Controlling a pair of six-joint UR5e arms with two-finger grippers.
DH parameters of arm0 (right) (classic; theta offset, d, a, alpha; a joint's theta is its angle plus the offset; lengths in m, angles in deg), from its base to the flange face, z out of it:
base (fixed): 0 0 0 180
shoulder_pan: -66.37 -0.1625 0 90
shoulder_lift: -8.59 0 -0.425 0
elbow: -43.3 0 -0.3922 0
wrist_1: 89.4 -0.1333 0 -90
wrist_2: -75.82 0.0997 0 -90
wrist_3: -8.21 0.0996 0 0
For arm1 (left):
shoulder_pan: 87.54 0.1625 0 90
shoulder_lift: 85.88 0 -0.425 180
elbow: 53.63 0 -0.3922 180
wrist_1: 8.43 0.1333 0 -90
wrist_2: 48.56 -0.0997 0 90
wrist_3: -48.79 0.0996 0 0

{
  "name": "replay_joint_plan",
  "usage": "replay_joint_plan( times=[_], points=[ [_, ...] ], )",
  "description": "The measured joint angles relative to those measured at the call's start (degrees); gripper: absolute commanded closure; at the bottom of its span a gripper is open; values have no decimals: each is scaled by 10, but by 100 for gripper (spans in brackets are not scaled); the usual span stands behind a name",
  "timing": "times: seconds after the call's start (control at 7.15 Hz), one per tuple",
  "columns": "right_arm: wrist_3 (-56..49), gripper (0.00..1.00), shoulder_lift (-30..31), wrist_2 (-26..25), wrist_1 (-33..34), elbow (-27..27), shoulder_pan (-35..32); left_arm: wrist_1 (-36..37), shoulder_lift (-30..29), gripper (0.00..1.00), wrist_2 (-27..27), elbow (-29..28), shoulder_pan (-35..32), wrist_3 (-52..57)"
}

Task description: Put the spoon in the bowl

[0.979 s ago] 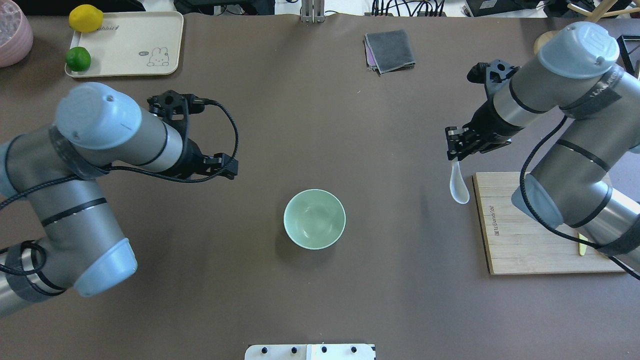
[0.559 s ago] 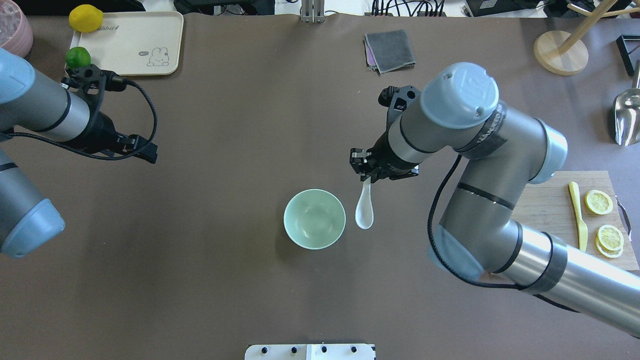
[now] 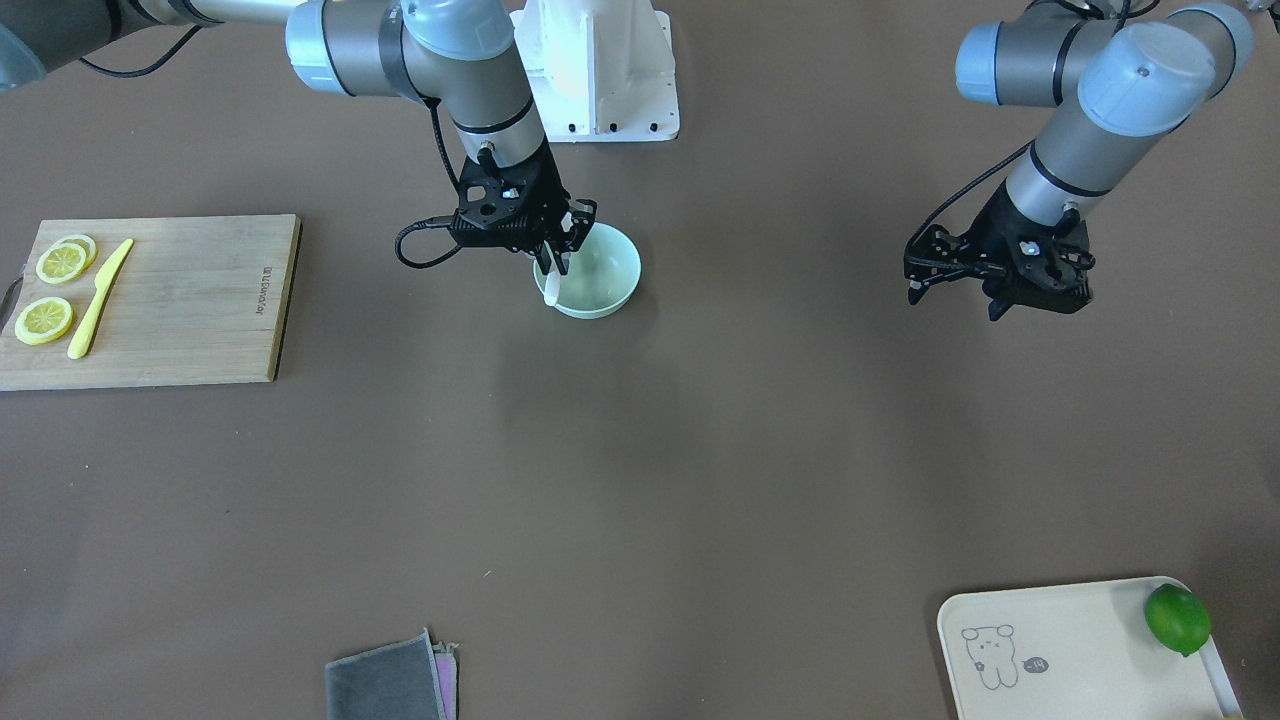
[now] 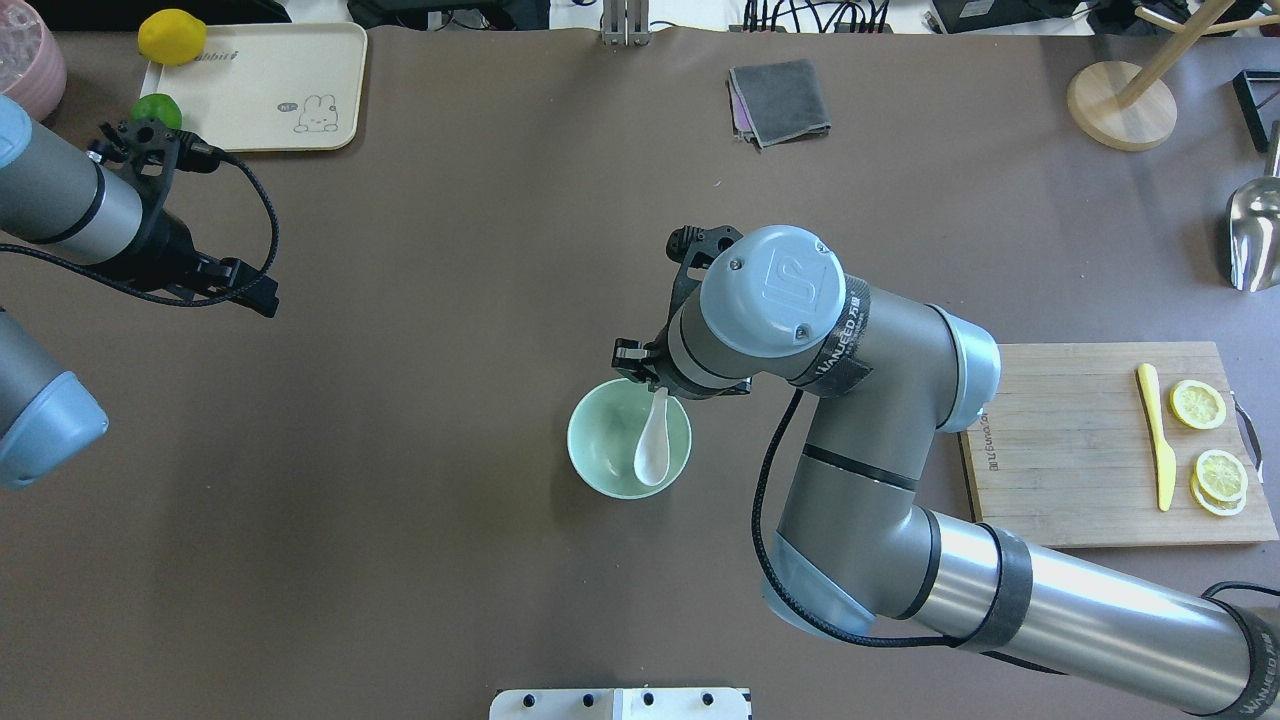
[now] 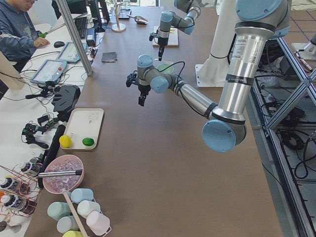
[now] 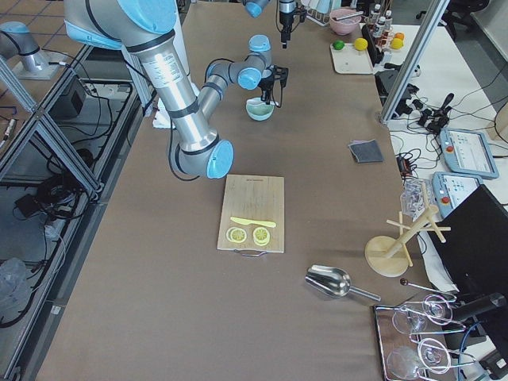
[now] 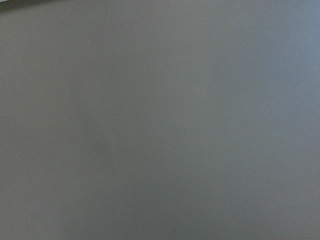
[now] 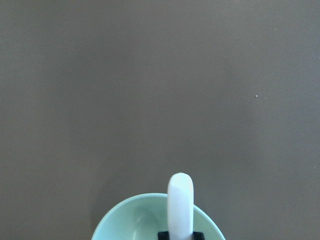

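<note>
- Overhead: your right end effector [image 4: 657, 385] pinches the spoon [image 4: 651, 447] partway along its handle. The scoop hangs inside the outline of the bowl [image 4: 578, 462], toward its right half. The left end effector [image 4: 257, 295] hangs over bare worktop [image 4: 450, 250] far to the left, and it is spread wide open.
- Front-facing view: the handle's end shows close to the bowl's wall, and the gripper hides the scoop. If you release here, the glossy rounded scoop could strike the rim and tip out. It could also jolt the small, light-looking bowl across the smooth worktop.
- Side views: everything is too small to tell whether the scoop touches the bowl's floor. A drop from height risks a bounce, or a chip if the spoon is ceramic.
- Right wrist view: the thick white handle has a rounded end and a slick sheen, and it rises between the black pads [image 8: 163, 235]. So smooth a surface may pivot in the grip. The bowl is plain, round and pale mint.
- Left wrist view: only matte grey-brown worktop.
</note>
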Motion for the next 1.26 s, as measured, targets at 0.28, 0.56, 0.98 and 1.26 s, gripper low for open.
replay_joint_plan(
  times=[0.28, 0.56, 0.98, 1.26],
  points=[
    [17, 53, -17, -19, -2, 26, 4, -16, 0, 3, 0, -9, 0, -2],
    [21, 0, -30, -23, -5, 49, 5, -24, -1, 3, 0, -13, 1, -3],
    [15, 0, -18, -19, -2, 32, -2, -25, 0, 2, -1, -14, 1, -2],
    [-18, 0, 47, 28, 8, -36, -46, -23, 8, 3, -1, -11, -6, 13]
  ],
)
